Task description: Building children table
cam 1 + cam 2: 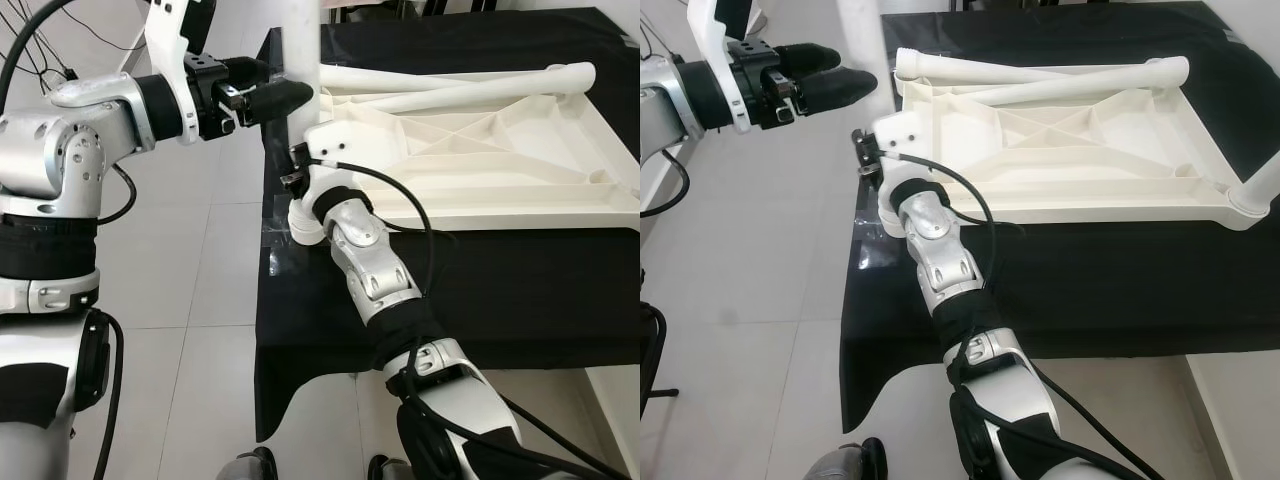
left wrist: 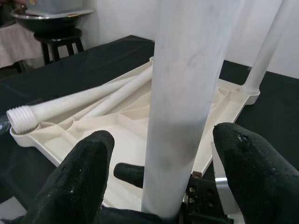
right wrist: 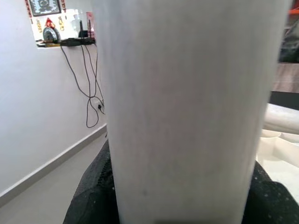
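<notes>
**Both hands on the upright table leg**

The white tabletop [image 1: 1090, 140] lies upside down on the black-covered desk [image 1: 1090, 290]. At its 9 o'clock corner a white leg [image 2: 187, 93] stands upright. The left hand [image 2: 159, 182] has its black fingers [image 2: 84, 182] spread on either side of that leg, not touching it. The right hand [image 1: 296, 170] is closed around the leg's base. Two loose legs [image 1: 1040, 80] lie across the tabletop's 12 o'clock edge.

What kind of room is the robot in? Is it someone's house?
Probably a room in a home, though I can't be sure. The floor is pale glossy tile, a dark round stool stands by a white wall, and black cables hang beneath a small wall shelf.
</notes>
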Motion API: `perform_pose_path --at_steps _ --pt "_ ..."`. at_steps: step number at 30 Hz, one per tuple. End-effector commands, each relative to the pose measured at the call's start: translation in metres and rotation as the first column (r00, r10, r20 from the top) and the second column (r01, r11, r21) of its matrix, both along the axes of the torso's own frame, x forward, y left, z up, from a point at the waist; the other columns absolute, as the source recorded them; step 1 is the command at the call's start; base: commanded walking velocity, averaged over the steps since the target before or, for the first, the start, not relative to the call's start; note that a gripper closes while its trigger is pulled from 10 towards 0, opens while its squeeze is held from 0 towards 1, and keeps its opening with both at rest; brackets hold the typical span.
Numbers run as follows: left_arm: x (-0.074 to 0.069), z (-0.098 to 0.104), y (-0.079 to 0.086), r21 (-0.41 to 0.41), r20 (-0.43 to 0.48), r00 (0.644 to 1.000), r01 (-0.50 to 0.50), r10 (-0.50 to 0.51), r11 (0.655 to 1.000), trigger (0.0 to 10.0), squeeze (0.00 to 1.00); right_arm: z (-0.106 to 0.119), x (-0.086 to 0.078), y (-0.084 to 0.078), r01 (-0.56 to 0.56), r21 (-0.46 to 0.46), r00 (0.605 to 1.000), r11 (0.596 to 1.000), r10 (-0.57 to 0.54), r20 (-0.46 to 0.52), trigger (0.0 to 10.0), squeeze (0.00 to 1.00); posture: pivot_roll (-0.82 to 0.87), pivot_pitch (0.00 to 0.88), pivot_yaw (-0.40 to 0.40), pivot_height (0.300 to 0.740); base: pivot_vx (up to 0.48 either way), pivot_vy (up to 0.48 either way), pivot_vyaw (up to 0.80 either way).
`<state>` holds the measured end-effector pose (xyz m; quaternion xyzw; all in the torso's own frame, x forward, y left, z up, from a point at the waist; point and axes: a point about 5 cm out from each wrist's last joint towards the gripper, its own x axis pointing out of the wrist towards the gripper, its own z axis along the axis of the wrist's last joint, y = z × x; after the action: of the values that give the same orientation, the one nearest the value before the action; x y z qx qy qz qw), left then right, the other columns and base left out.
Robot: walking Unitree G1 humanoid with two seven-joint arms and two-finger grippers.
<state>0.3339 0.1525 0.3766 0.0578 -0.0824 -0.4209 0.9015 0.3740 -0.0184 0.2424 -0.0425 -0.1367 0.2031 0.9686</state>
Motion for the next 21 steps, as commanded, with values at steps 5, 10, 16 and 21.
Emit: perform_pose_path --at_steps 5,10,16,21 --pt "0.001 -0.007 0.002 0.025 -0.023 1.000 0.007 -0.006 1.000 10.0 0.00 -0.046 -0.012 -0.007 0.070 -0.039 0.973 0.997 -0.077 -0.216 0.0 0.00 0.07 0.216 0.052 0.740 0.000 0.000 0.00" --pt "0.000 -0.003 0.000 0.042 0.015 1.000 0.005 -0.006 0.999 10.0 0.00 -0.046 -0.012 -0.004 0.053 -0.032 0.974 0.998 -0.059 -0.218 0.0 0.00 0.06 0.209 0.056 0.740 0.000 0.000 0.00" --pt "-0.020 0.003 0.028 0.007 0.138 0.977 -0.164 0.162 0.986 10.0 0.00 -0.048 -0.008 -0.003 0.061 -0.026 0.971 0.998 -0.066 -0.228 10.0 0.00 0.06 0.187 0.059 0.740 0.000 0.000 0.00" --pt "-0.039 -0.006 0.049 -0.036 0.158 0.947 -0.277 0.279 0.960 10.0 0.00 -0.052 -0.010 -0.005 0.074 -0.031 0.966 0.997 -0.080 -0.247 10.0 0.00 0.07 0.168 0.061 0.740 0.000 0.000 0.00"
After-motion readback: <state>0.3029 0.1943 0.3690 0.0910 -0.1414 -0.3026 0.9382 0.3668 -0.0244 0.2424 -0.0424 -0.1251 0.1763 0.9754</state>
